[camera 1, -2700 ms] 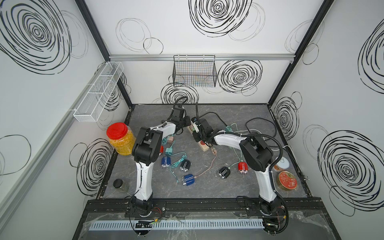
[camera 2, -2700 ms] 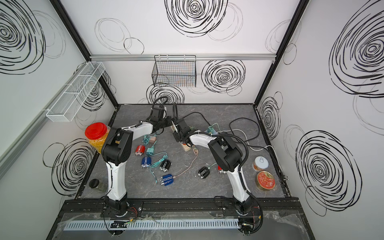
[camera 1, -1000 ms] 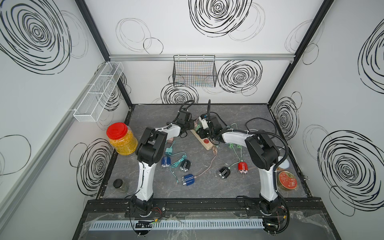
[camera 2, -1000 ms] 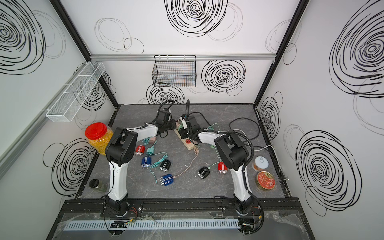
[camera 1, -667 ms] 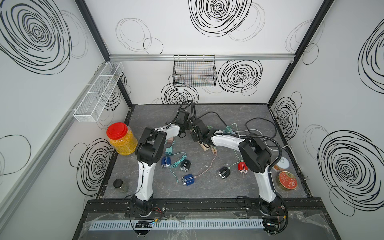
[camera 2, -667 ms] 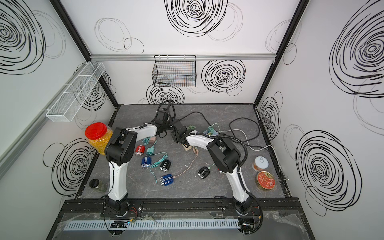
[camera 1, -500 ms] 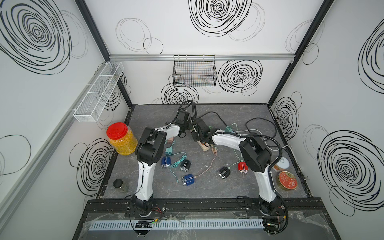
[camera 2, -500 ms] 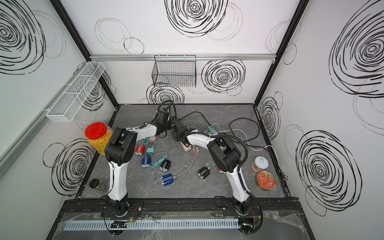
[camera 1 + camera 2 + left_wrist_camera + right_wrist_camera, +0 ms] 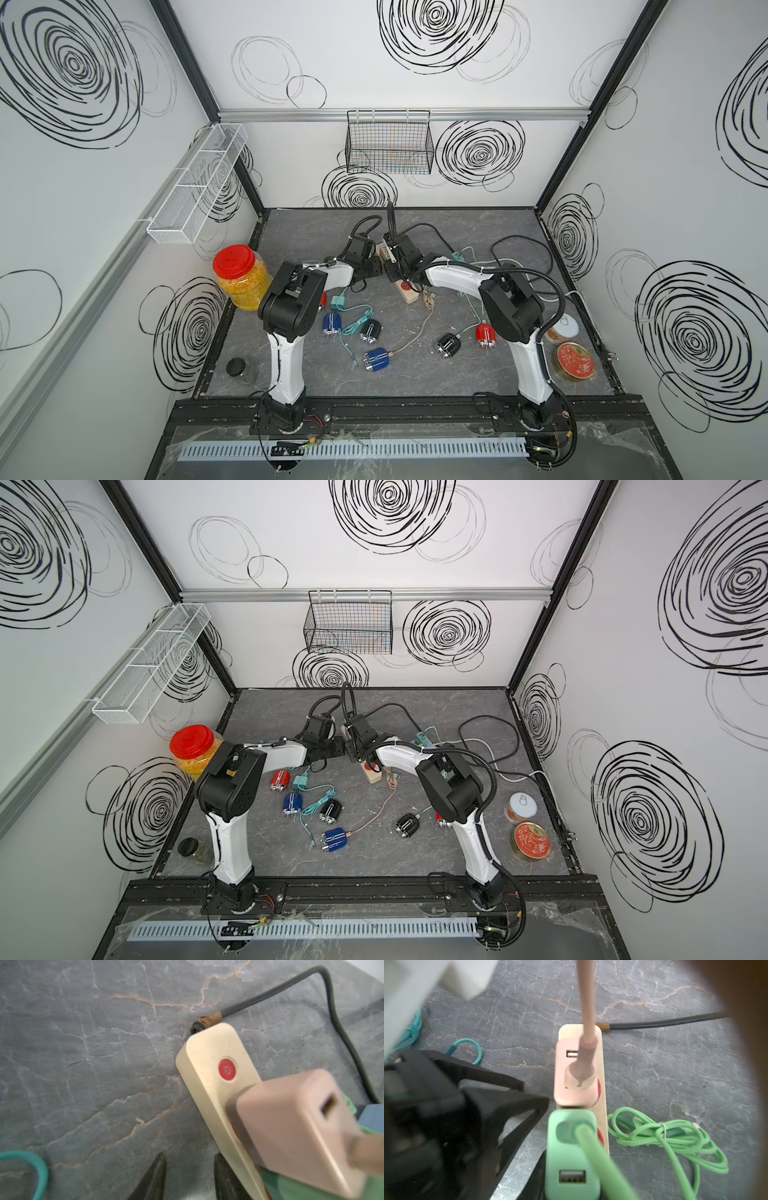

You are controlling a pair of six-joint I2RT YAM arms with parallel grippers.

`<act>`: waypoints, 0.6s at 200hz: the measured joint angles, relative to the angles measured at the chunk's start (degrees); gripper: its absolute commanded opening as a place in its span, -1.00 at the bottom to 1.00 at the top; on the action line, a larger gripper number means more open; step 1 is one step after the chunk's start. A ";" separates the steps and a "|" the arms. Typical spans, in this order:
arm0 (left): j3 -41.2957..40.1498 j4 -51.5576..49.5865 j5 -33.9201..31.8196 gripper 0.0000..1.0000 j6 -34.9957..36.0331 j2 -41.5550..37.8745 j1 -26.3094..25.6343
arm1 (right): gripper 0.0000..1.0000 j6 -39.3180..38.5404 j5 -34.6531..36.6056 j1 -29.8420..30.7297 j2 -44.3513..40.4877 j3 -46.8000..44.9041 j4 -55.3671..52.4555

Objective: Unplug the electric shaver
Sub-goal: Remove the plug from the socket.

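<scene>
In both top views my left gripper [image 9: 376,269] [image 9: 337,746] and my right gripper [image 9: 394,272] [image 9: 356,755] meet tip to tip at the power strip [image 9: 409,293] [image 9: 372,774], which lies a little toward 12 o'clock from the middle of the grey surface [image 9: 478,386]. My left gripper is on the strip's 9 o'clock side. A pink cable [image 9: 415,332] runs from the strip to the blue shaver [image 9: 376,360] [image 9: 334,838], which lies at the strip's 7 o'clock among other shavers, well apart from both grippers. From my left wrist, my fingers [image 9: 160,1174] stand a moderate gap apart with only bare surface between them. One tip is just beside the strip's long edge. The pink adapter [image 9: 291,1126] is plugged in near the red button [image 9: 227,1069], and a black cord [image 9: 291,982] leaves the strip's end. From my right wrist, the green adapter [image 9: 556,1159] sits in the strip right beside the pink one. My right gripper is closed on it, though only one black finger [image 9: 538,1174] shows against its side. My left gripper's parted tips are just beside the pink adapter, holding nothing. A coiled green cable [image 9: 664,1132] lies on the surface across the strip from them; which shaver it reaches I cannot tell.
</scene>
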 measured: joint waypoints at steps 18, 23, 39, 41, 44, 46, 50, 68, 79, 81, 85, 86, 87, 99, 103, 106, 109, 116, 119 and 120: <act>-3.72 -0.59 0.07 -0.05 -0.33 -3.28 -0.15 | -0.63 -0.13 -1.03 -0.15 0.04 0.20 -0.17; -4.83 -0.55 0.04 -0.02 -0.39 -4.24 -0.31 | -0.62 -0.13 -1.27 -0.15 0.15 0.50 -0.42; -8.85 0.70 0.07 0.33 -1.16 -7.54 -0.70 | -0.61 -0.13 -1.68 -0.15 0.79 2.19 -1.70; -9.49 0.90 0.11 0.38 -1.51 -8.04 -0.74 | -0.60 -0.13 -1.75 -0.15 0.90 2.43 -1.84; -10.51 1.51 0.26 0.45 -1.29 -8.79 -0.85 | -0.60 -0.11 -1.88 -0.15 1.09 2.89 -2.12; -11.28 2.10 0.35 0.49 -2.05 -9.29 -0.92 | -0.60 -0.11 -1.90 -0.15 1.22 3.17 -2.25; -12.55 2.78 0.68 0.54 -2.36 -10.23 -1.01 | -0.60 -0.09 -2.08 -0.15 1.40 3.61 -2.49; -18.53 7.34 2.16 0.69 -5.33 -13.68 -1.57 | -0.59 0.11 -2.89 -0.22 2.49 5.51 -3.08; -20.96 9.70 2.64 0.72 -6.84 -14.78 -2.27 | -0.58 0.33 -3.37 -0.28 3.13 6.58 -3.80; -21.20 10.03 2.67 0.73 -6.95 -14.95 -2.43 | -0.58 0.35 -3.39 -0.31 3.19 6.82 -4.00; -21.55 10.45 2.69 0.73 -7.56 -15.15 -2.67 | -0.58 0.50 -3.56 -0.31 3.43 7.26 -4.42; -21.66 10.60 2.69 0.73 -7.54 -15.23 -2.78 | -0.58 0.52 -3.56 -0.33 3.45 7.34 -4.52; -21.73 10.71 2.69 0.73 -7.58 -15.26 -2.82 | -0.58 0.50 -3.56 -0.33 3.52 7.50 -4.66; -22.12 11.96 2.56 0.73 -8.90 -15.34 -4.09 | -0.57 0.79 -3.74 -0.33 4.04 8.85 -5.73; -22.14 12.26 2.47 0.73 -9.18 -15.32 -4.52 | -0.57 0.92 -3.85 -0.33 4.26 9.35 -5.99; -22.14 12.52 2.45 0.72 -9.42 -15.32 -4.87 | -0.57 1.01 -3.89 -0.33 4.44 9.68 -6.12; -22.14 12.85 2.38 0.72 -9.70 -15.32 -5.22 | -0.57 1.07 -4.00 -0.33 4.61 10.03 -6.21; -22.16 13.94 2.21 0.72 -10.43 -15.32 -6.10 | -0.57 1.46 -4.15 -0.31 5.09 10.82 -6.56; -22.16 14.47 2.16 0.72 -10.67 -15.32 -6.45 | -0.57 1.70 -4.17 -0.28 5.29 11.17 -6.71; -22.18 14.56 2.16 0.72 -10.71 -15.32 -6.51 | -0.57 1.75 -4.17 -0.28 5.42 11.34 -6.82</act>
